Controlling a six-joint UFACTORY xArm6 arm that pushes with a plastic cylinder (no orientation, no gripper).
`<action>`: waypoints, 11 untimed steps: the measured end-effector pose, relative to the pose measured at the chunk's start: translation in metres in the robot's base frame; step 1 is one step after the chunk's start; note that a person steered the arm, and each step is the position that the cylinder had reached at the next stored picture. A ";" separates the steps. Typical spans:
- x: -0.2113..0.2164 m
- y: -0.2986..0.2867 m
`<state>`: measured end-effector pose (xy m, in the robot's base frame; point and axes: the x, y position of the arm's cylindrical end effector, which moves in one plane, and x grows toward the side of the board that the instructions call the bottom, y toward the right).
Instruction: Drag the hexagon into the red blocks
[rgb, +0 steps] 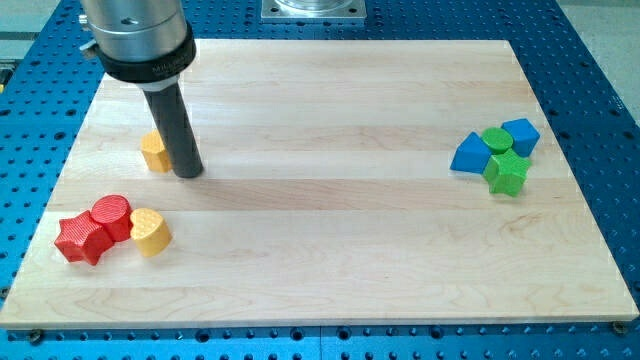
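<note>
My tip (188, 173) rests on the wooden board (330, 250) at the upper left. A yellow block (152, 152) lies just left of the rod, touching it and partly hidden by it; its shape is unclear. A second yellow block (149, 232), heart-shaped, lies at the lower left, well below my tip. It touches the right side of the red cylinder (111, 216). The red star (80, 240) sits against the cylinder's lower left.
At the view's right a tight cluster holds a blue triangular block (468, 153), a green cylinder (495, 138), a blue block (521, 135) and a green star (506, 172). The red blocks lie close to the board's left edge.
</note>
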<state>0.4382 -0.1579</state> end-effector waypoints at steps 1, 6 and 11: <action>0.003 -0.039; 0.027 -0.068; 0.021 -0.086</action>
